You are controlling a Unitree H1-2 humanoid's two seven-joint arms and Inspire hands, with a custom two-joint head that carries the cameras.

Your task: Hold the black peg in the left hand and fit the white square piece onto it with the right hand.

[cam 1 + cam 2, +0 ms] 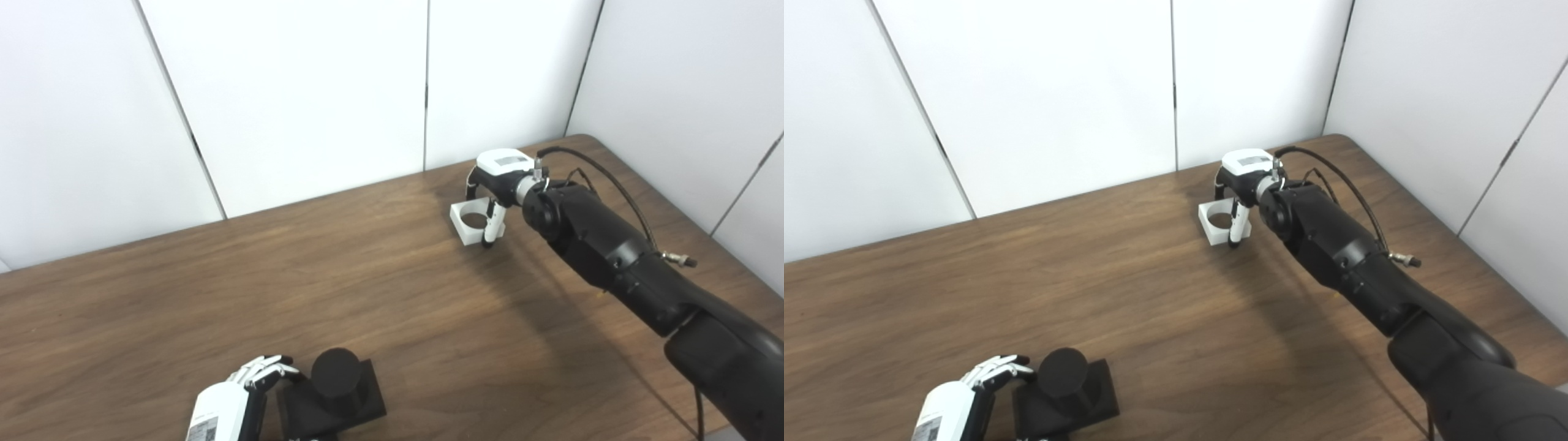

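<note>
The black peg (335,369) stands upright on its black square base (361,401) at the table's near edge. My left hand (236,401) is at the base's left side, with its fingers (269,369) curled against the base's back-left corner; its thumb is hidden. The white square piece (470,222), with a round hole, lies on the table at the far right. My right hand (497,177) reaches down over it, one finger (492,225) against its front right side and another behind it. The piece still rests on the wood.
The brown wooden table (306,294) ends at white wall panels (294,92) behind and on the right. A black cable (612,184) loops over my right forearm. The peg and the white piece are far apart.
</note>
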